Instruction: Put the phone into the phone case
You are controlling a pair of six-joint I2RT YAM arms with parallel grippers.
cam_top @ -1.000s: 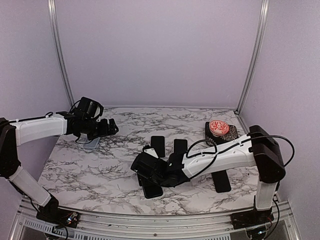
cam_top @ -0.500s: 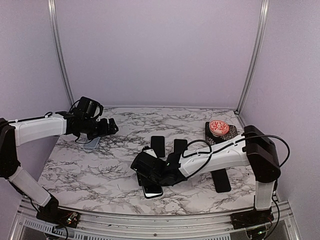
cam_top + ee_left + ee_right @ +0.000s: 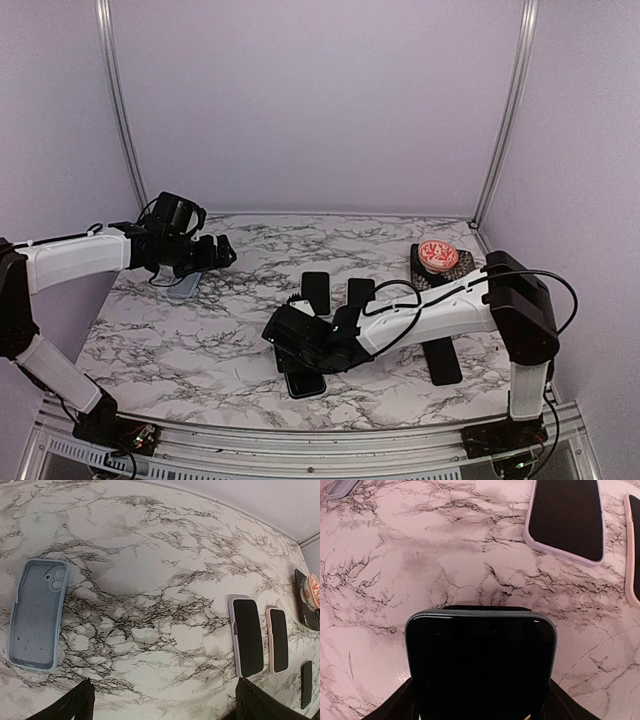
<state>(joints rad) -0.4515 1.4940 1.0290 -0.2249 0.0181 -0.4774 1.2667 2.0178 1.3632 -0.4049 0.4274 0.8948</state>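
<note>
A dark phone (image 3: 480, 665) with a blue-grey rim fills the space between my right gripper's (image 3: 480, 702) fingers, which press on its two long sides. In the top view this right gripper (image 3: 298, 358) is low over the near middle of the table, and the phone (image 3: 305, 384) sticks out toward the front edge. The grey-blue phone case (image 3: 35, 615) lies open side up at the far left. My left gripper (image 3: 165, 705) hovers open and empty beside the phone case (image 3: 183, 286); in the top view that left gripper (image 3: 225, 252) is just right of it.
Two cased phones (image 3: 316, 292) (image 3: 360, 294) lie side by side, screens up, behind my right gripper. A black stand with a red round thing (image 3: 437, 256) sits at the back right. A flat black slab (image 3: 441, 362) lies near the right arm's base.
My right arm has shifted slightly to the left only at the elbow, with the phone still between its fingers. The left arm has hardly moved.
</note>
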